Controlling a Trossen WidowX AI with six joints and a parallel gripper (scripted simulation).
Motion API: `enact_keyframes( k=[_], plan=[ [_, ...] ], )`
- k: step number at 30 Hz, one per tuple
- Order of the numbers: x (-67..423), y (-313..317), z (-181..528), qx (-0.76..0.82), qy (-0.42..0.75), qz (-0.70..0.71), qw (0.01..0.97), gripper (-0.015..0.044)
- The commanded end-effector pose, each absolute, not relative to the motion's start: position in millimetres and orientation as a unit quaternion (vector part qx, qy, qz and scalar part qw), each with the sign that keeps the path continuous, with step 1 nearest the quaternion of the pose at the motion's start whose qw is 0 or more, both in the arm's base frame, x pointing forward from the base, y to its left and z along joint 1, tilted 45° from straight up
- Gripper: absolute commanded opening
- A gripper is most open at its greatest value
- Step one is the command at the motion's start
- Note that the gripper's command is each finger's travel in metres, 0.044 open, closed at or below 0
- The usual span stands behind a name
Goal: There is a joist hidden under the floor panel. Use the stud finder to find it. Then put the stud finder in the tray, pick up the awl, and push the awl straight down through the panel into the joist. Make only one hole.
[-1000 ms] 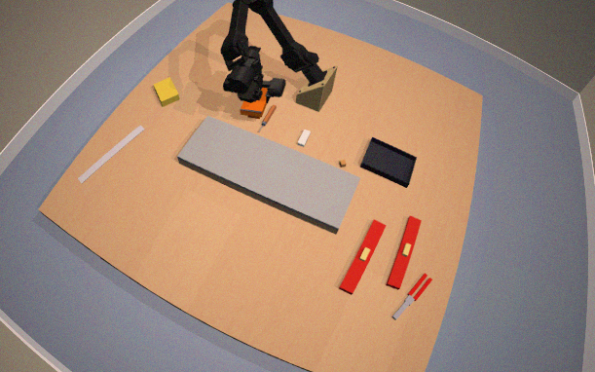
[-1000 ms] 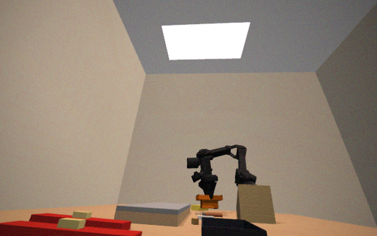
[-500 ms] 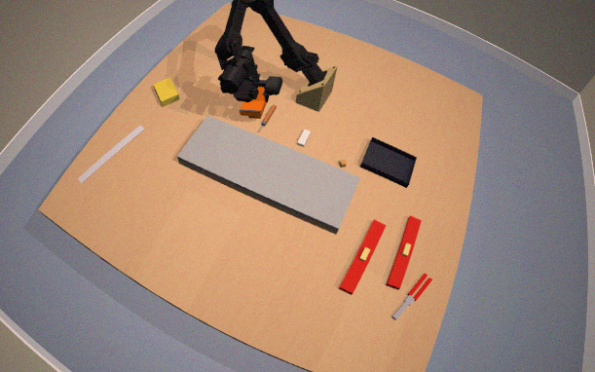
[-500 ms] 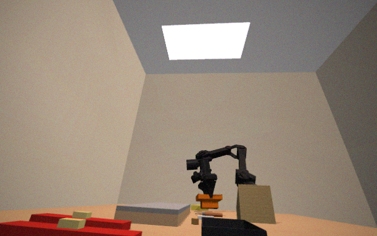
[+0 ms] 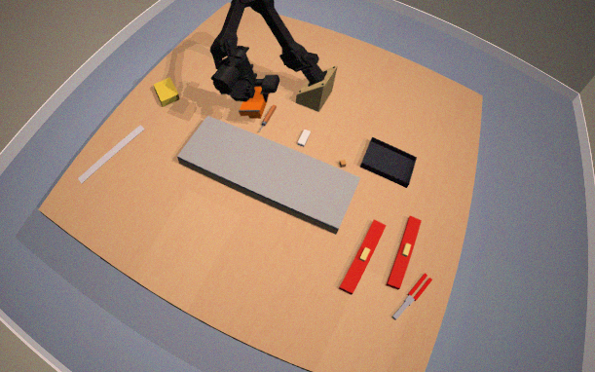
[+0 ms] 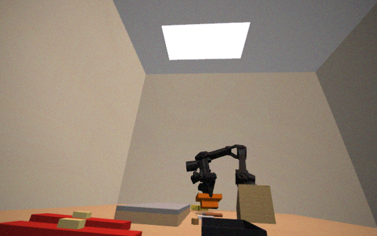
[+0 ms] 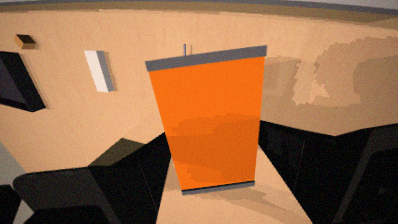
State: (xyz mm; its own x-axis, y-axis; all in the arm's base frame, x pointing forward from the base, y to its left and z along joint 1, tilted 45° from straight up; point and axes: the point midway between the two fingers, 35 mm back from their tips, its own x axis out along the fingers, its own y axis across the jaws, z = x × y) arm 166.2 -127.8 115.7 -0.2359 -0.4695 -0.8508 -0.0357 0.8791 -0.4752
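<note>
My gripper (image 5: 250,95) (image 6: 208,193) (image 7: 211,129) is shut on the orange stud finder (image 5: 253,104) (image 6: 208,200) (image 7: 210,117) and holds it a little above the floor, just beyond the far left end of the grey floor panel (image 5: 267,174) (image 6: 155,207). The awl (image 5: 268,117) (image 6: 212,214), with an orange handle, lies on the floor right beside the stud finder; in the wrist view only its tip (image 7: 185,48) shows above the stud finder. The black tray (image 5: 389,162) (image 6: 232,227) (image 7: 15,82) stands empty to the right of the panel.
An olive wedge (image 5: 317,90) (image 6: 255,204) carries the arm's base. A yellow block (image 5: 166,91), a white block (image 5: 304,137) (image 7: 100,70), a small brown cube (image 5: 342,164) (image 7: 25,41), a grey strip (image 5: 111,154), two red levels (image 5: 362,255) (image 5: 404,251) and pliers (image 5: 412,298) lie around.
</note>
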Motion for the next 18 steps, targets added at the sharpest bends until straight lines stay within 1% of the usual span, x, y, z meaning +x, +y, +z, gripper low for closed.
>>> enact_keyframes(
  k=[1,18],
  plan=[
    [168.1,-128.3,117.7,-0.155,0.766,-0.171,0.600,0.0000],
    [167.7,-131.4,118.6,-0.111,0.777,-0.130,0.605,0.0000]
  ],
)
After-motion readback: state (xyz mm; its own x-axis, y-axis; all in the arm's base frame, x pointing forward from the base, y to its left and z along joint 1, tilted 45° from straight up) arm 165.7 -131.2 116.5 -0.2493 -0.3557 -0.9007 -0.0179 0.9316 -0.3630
